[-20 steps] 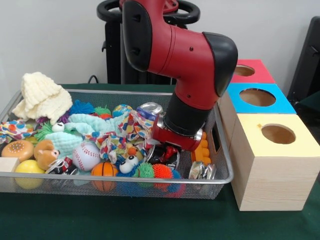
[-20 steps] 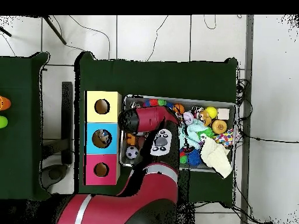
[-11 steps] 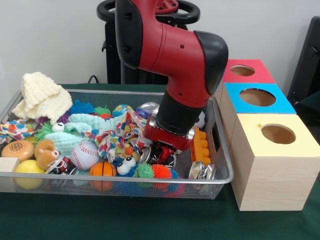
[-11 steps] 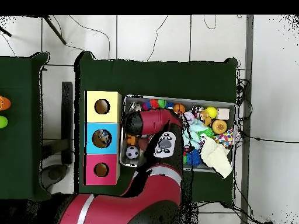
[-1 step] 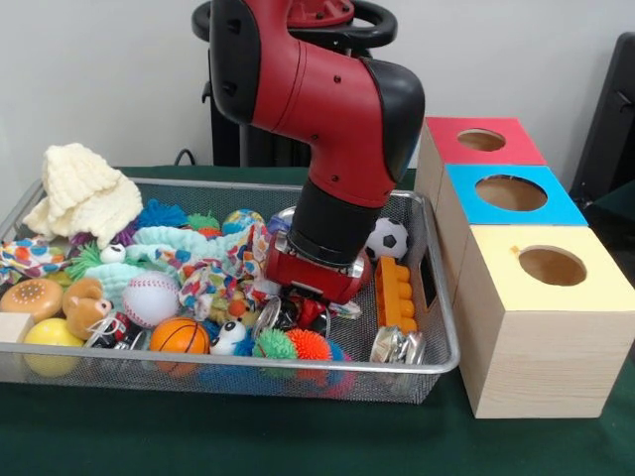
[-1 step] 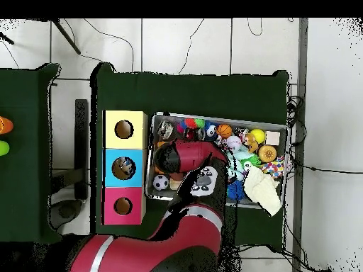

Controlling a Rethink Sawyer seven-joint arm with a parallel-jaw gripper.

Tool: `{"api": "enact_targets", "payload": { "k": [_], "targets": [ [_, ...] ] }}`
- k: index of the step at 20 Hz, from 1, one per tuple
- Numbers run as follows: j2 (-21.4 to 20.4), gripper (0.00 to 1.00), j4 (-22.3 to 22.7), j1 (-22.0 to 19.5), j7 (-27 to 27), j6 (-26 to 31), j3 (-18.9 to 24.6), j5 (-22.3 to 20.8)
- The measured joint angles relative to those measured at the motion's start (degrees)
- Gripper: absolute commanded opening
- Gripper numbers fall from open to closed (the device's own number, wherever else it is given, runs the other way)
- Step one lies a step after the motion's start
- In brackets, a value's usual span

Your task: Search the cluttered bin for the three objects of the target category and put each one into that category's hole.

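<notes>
Three targets sit unidentified in the bin (image 5: 437,352); your pincer (image 5: 298,315) is buried in clutter, grip state hidden. Balls (image 5: 151,298) look light and slippery: grasp across the middle.

A wire-mesh metal bin (image 5: 437,349) holds a knitted cream cloth (image 5: 84,190), beside pale wooden boxes (image 5: 536,347) with matt painted tops.

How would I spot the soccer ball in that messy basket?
Look at the wire basket, at the end nearest the colored boxes. Just beside the red arm, behind the orange block, sits the soccer ball, the only white ball with black patches.
</notes>
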Motion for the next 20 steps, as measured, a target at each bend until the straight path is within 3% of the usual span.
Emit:
{"api": "enact_targets", "payload": {
  "k": [7,20],
  "targets": [
    [0.3,1.0,3.3,1.3,0.0,-8.0,-2.0,0.8],
    [0.1,1.0,5.1,1.4,0.0,-8.2,-2.6,6.9]
  ]
}}
